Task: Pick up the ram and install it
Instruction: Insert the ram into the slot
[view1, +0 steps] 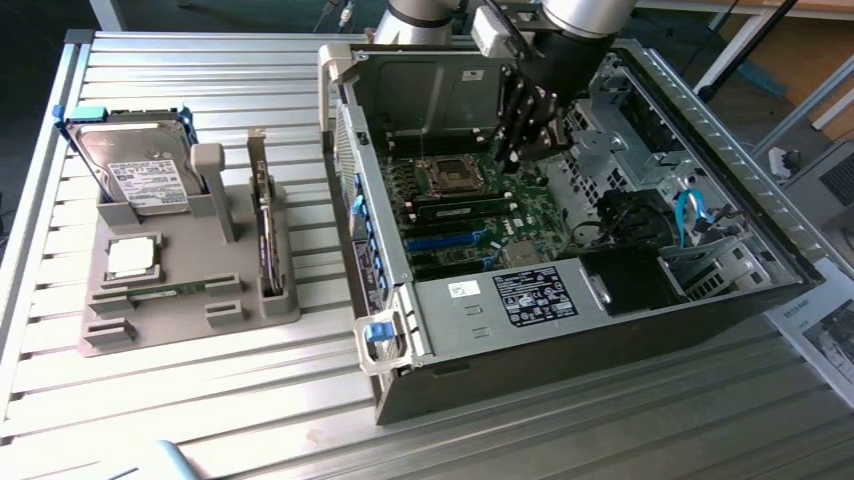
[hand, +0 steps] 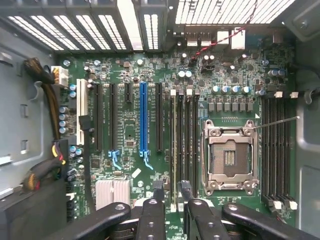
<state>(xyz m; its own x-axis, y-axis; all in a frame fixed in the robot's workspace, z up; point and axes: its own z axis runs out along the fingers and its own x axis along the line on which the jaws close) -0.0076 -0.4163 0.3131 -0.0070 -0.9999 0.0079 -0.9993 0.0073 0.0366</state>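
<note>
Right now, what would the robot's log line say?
gripper: open, empty | position: above motherboard | ram: standing in motherboard slot

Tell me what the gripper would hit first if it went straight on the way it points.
Most likely the memory slots on the motherboard, beside the empty processor socket. The gripper points at them with open fingers and nothing shows between, though depth is unclear.

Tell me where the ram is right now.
In the exterior view, the ram stands in a memory slot on the motherboard, next to the processor socket.
</note>
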